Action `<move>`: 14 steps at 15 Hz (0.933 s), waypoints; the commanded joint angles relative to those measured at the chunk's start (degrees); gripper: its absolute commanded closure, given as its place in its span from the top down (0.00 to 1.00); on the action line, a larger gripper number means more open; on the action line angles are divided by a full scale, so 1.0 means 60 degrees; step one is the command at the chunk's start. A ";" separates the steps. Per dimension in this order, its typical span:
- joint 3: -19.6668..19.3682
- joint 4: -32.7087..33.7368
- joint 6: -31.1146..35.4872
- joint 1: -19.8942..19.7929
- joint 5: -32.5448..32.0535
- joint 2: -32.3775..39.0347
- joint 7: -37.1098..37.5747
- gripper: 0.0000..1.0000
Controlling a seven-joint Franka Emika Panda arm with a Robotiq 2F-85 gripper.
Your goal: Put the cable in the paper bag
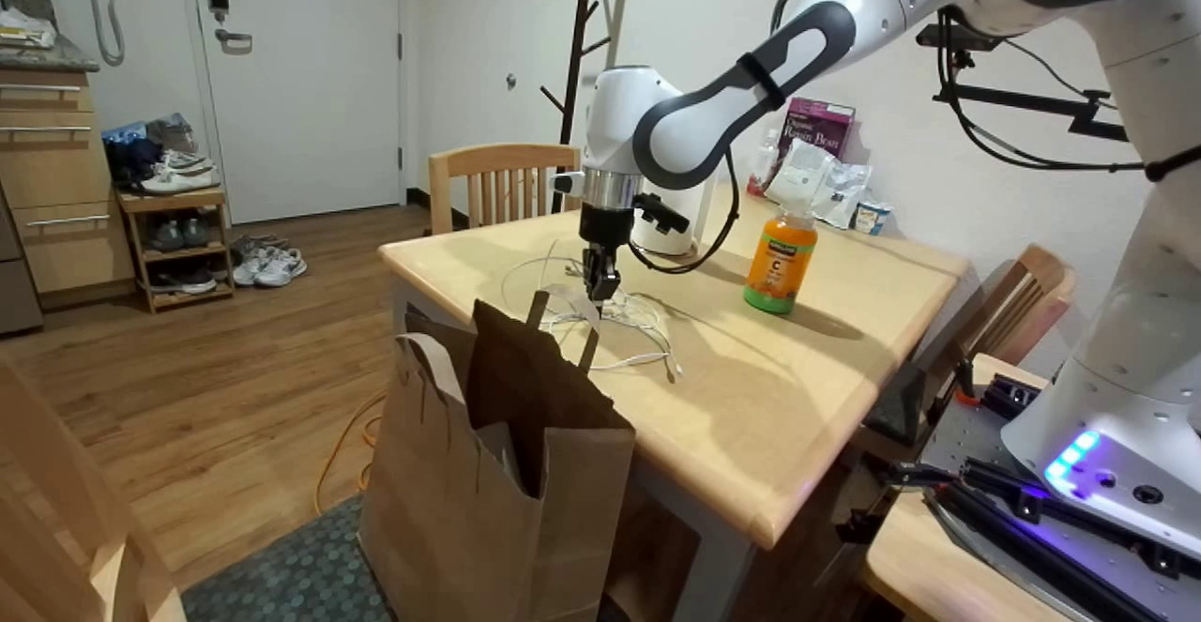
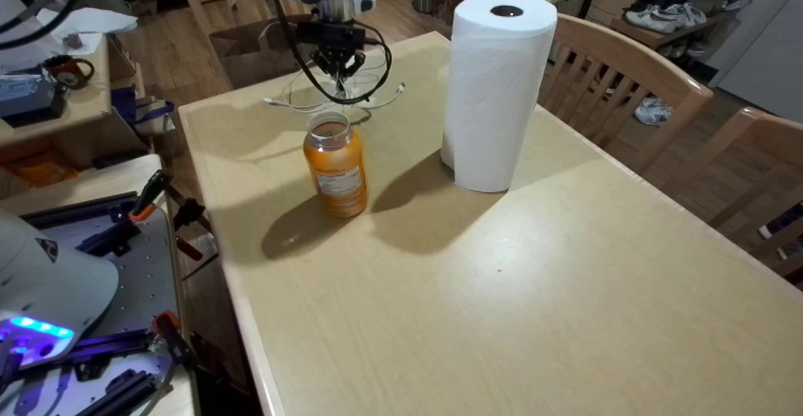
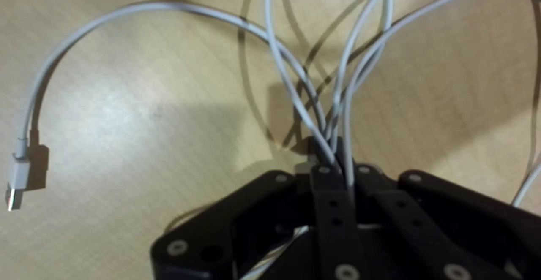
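Pointing down over table (image 1: pixel 722 425) | arm (image 1: pixel 873 3) sloping to upright wrist (image 1: pixel 624 120) | pincer (image 1: pixel 599 297) clenched around cable (image 3: pixel 272 40)

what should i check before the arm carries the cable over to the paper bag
Pincer shut on the cable: ok, several strands run into its grip.
Cable fully gathered: not ok, wide loops and a plug lie outside the grip.
Cable high enough to clear the paper bag: not ok, its loops are down near the tabletop.
Paper bag open at the top: ok, its sides stand apart.
Bag handle out of the way: not ok, it stands up on the table side and might snag a loop.
Orange bottle out of the way: ok, it stands away from the bag.
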 commanded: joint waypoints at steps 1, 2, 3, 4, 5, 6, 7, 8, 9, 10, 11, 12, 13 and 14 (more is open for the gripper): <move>0.0173 -0.0387 0.0249 -0.0246 0.0354 -0.0205 -0.0054 0.03; 0.0141 -0.0363 0.0184 -0.0241 0.0385 -0.0276 0.0006 0.03; 0.0028 -0.0350 0.0151 -0.0147 0.0269 -0.0407 0.0142 0.03; -0.0097 -0.0332 0.0071 -0.0049 0.0138 -0.0616 0.0344 0.03; -0.0116 -0.0311 0.0012 -0.0042 0.0123 -0.0784 0.0388 0.03; -0.0243 -0.0295 -0.0023 0.0081 -0.0041 -0.1081 0.0594 0.03; -0.0345 -0.0261 -0.0043 0.0181 -0.0204 -0.1322 0.0726 0.03; -0.0406 -0.0200 -0.0136 0.0282 -0.0324 -0.1633 0.0871 0.03; -0.0524 -0.0124 -0.0190 0.0426 -0.0554 -0.1888 0.1029 0.03; -0.0612 0.0023 -0.0366 0.0589 -0.0790 -0.2142 0.1195 0.03; -0.0680 0.0168 -0.0526 0.0728 -0.1033 -0.2358 0.1344 0.03; -0.0707 0.0326 -0.0711 0.0842 -0.1234 -0.2542 0.1459 0.03; -0.0649 0.0543 -0.1014 0.0926 -0.1309 -0.2714 0.1450 0.03; -0.0622 0.0744 -0.1242 0.1021 -0.1423 -0.2812 0.1476 0.03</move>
